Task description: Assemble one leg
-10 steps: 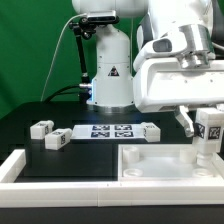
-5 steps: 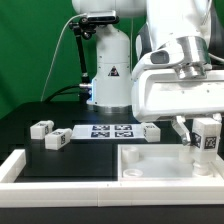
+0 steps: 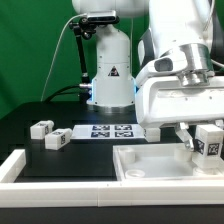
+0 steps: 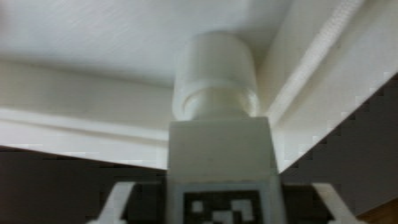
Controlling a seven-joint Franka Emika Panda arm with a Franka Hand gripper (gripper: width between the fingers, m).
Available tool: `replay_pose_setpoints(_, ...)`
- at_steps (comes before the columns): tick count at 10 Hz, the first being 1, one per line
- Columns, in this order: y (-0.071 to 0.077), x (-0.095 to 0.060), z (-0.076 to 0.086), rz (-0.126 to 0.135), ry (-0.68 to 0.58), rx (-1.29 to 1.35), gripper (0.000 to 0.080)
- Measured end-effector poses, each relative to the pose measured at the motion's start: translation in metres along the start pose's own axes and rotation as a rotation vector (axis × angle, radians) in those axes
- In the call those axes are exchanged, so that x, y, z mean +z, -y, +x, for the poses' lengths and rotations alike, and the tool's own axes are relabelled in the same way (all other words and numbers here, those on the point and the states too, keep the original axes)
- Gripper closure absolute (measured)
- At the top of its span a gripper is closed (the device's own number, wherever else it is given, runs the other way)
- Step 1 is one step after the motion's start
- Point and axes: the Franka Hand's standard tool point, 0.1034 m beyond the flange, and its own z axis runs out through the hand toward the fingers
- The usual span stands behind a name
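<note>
My gripper [image 3: 207, 150] is shut on a white leg [image 3: 209, 141] with a black-and-white tag, held at the exterior view's right, down at the large white rimmed tray-like part [image 3: 150, 168]. In the wrist view the leg [image 4: 222, 150] stands between my fingers [image 4: 128, 200], its round end at the socket in the tray's inner corner [image 4: 302, 60]. Three more legs lie on the black table: two at the left [image 3: 41, 128] [image 3: 58, 139] and one behind the tray [image 3: 150, 131].
The marker board [image 3: 103, 131] lies in the middle of the table. A white rail [image 3: 20, 165] borders the table's front and left edge. The arm's white base [image 3: 108, 70] stands at the back.
My gripper has moved down with the leg, which now stands lower at the tray's right side.
</note>
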Motion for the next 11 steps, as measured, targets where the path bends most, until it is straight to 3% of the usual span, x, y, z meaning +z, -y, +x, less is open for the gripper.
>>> replay_pose_setpoints(3,-0.0025,0.0005,-0.0020,-0.003,0.003,0.003,0.0512)
replay_pose_setpoints(4,-0.0022,0.0006,-0.0020,-0.003,0.003,0.003,0.0462)
replay_pose_setpoints(6,-0.0023,0.0006,-0.0020,-0.003,0.003,0.003,0.0207)
replay_pose_setpoints(11,-0.0023,0.0006,-0.0020,-0.003,0.003,0.003,0.0152)
